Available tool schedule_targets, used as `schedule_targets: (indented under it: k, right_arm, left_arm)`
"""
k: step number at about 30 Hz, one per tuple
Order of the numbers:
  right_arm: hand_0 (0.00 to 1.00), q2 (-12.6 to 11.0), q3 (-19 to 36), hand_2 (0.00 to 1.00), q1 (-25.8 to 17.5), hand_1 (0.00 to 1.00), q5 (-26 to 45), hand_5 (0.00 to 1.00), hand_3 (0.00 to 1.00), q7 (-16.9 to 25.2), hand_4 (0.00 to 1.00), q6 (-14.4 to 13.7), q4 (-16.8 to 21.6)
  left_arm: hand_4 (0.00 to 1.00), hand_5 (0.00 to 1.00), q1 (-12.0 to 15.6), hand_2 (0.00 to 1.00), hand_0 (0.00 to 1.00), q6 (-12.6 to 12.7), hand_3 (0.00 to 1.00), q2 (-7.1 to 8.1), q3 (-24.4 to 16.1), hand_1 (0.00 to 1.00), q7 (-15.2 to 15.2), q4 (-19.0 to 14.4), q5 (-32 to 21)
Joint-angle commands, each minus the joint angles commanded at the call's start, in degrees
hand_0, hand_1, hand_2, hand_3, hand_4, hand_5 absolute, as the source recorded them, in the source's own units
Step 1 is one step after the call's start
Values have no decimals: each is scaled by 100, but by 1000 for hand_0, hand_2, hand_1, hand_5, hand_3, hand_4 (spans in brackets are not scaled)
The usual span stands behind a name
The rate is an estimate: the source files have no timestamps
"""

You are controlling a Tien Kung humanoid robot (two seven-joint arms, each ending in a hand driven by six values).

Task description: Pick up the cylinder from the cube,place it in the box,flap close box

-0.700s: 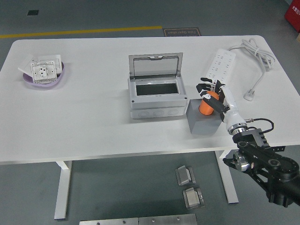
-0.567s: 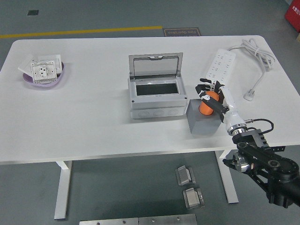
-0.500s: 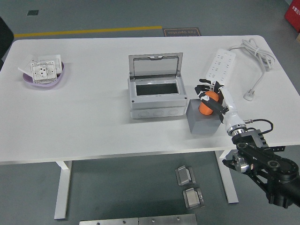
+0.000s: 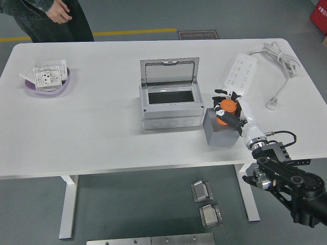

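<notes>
An orange cylinder (image 4: 225,109) is held in my right hand (image 4: 226,108), whose fingers are curled around it just above the top of the grey cube (image 4: 220,131). The cube stands right of the grey box (image 4: 170,102). The box's clear lid (image 4: 169,71) stands open at the back and its inside is dark. My right arm comes in from the lower right. My left arm is out of view.
A white power strip (image 4: 238,72) with its cord (image 4: 278,64) lies at the back right. A purple bowl (image 4: 48,80) with white sockets sits at the far left. A person (image 4: 48,18) stands at the far left corner, hand hanging free.
My right hand has held the cylinder roughly in place over the cube. A person has walked into view at the table's far left corner.
</notes>
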Motion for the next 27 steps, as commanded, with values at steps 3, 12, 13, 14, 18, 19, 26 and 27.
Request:
schedule_targets:
  k: [3,12,13,14,18,19,26,27]
  right_arm:
    - [718,-7,-17,633,-5,717,28,2,666,-3,493,9,12]
    - [699,-25,-110,592,5,684,71,2,603,-34,134,9,82]
    - [699,-26,-116,592,5,684,64,2,603,-45,134,0,103]
    - [699,-27,-118,592,4,684,62,2,603,-53,134,-9,118]
    - [629,-32,-108,529,-4,594,49,2,493,-83,2,-16,165]
    - [629,-33,-103,529,-6,594,52,2,493,-86,2,-15,171]
    - [471,-42,-27,376,-23,360,-15,2,261,-105,2,-39,195]
    - [471,-44,-5,376,-27,360,-45,2,261,-111,2,-47,199]
  left_arm:
    - [703,276,-12,572,615,0,658,4,-7,573,-2,1,-5]
    - [704,273,-38,573,615,-7,660,7,-11,574,-5,2,-14]
    - [704,273,-38,573,615,-7,660,6,-9,574,-5,3,-19]
    - [704,273,-39,573,615,-8,660,6,-10,574,-5,2,-20]
    - [706,274,-44,572,616,-9,660,4,-9,574,-6,3,-25]
    - [706,274,-48,572,616,-9,660,5,-14,574,-6,2,-19]
    - [706,273,-66,572,616,-9,660,15,-67,574,-7,-10,46]
    - [706,273,-66,572,616,-9,660,16,-70,574,-7,-11,51]
